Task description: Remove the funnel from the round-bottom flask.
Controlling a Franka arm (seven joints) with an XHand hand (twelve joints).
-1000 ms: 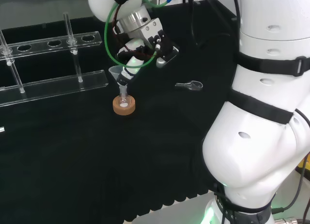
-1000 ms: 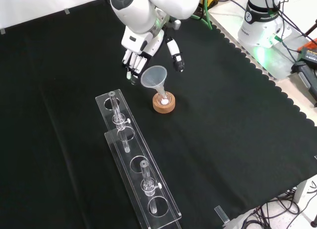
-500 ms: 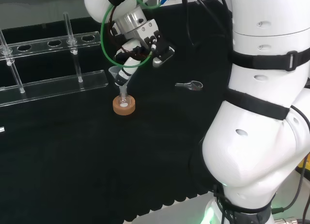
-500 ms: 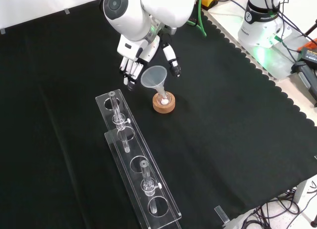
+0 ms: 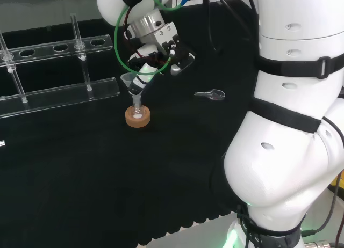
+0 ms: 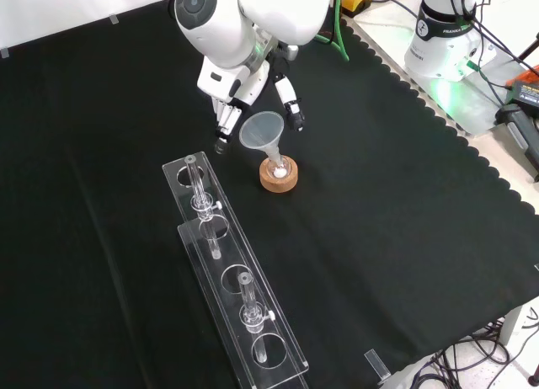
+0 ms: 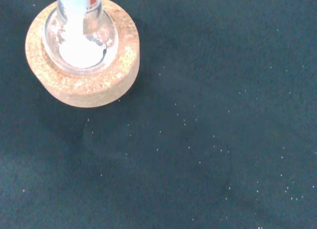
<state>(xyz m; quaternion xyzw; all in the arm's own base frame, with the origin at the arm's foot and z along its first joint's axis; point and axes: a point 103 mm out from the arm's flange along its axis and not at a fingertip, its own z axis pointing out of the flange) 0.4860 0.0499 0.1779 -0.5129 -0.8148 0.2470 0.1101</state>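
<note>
A clear funnel stands with its stem in a small round-bottom flask that holds white powder. The flask rests on a cork ring. The hand hangs just above and behind the funnel in the front view, open. Its straight fingers point down at one side of the funnel's cone and its thumb at the other, with no contact to be seen.
One long clear rack with upright tubes stands to the front left of the flask in the front view. A small clear scoop lies on the cloth to the flask's right in the head view.
The hand has shifted slightly toward the funnel, and its fingers and thumb now bracket the cone more closely. Funnel, flask and cork ring have not moved.
</note>
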